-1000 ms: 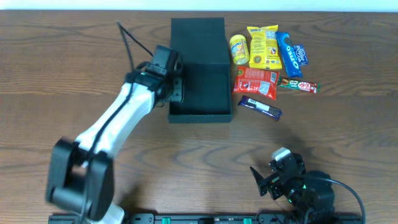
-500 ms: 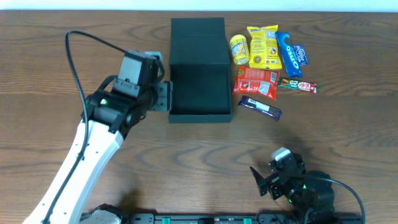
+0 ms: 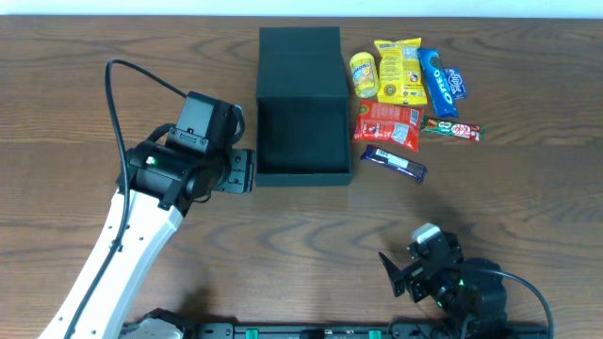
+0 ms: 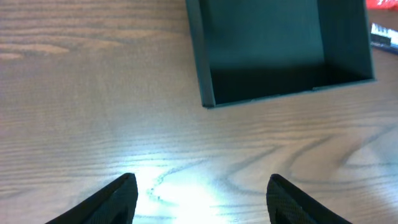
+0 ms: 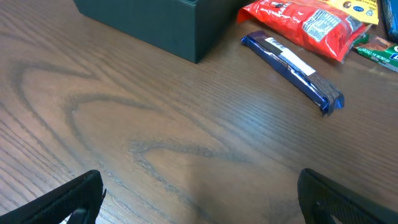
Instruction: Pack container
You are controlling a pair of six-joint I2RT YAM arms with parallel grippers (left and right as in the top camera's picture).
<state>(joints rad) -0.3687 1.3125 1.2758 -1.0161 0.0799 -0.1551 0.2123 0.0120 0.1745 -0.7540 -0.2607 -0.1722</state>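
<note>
Open at the far middle of the table (image 3: 528,207): container (image 3: 301,132), flap lid (image 3: 300,58) laid back away from the arms. Just right of it, red packet (image 3: 387,125) and blue bar (image 3: 394,162). Beside its near-left corner, left gripper (image 3: 243,172), jaws well parted over bare wood, gripping nothing. Well apart at the front edge, right gripper (image 3: 396,273), spread wide, likewise empty.
</note>
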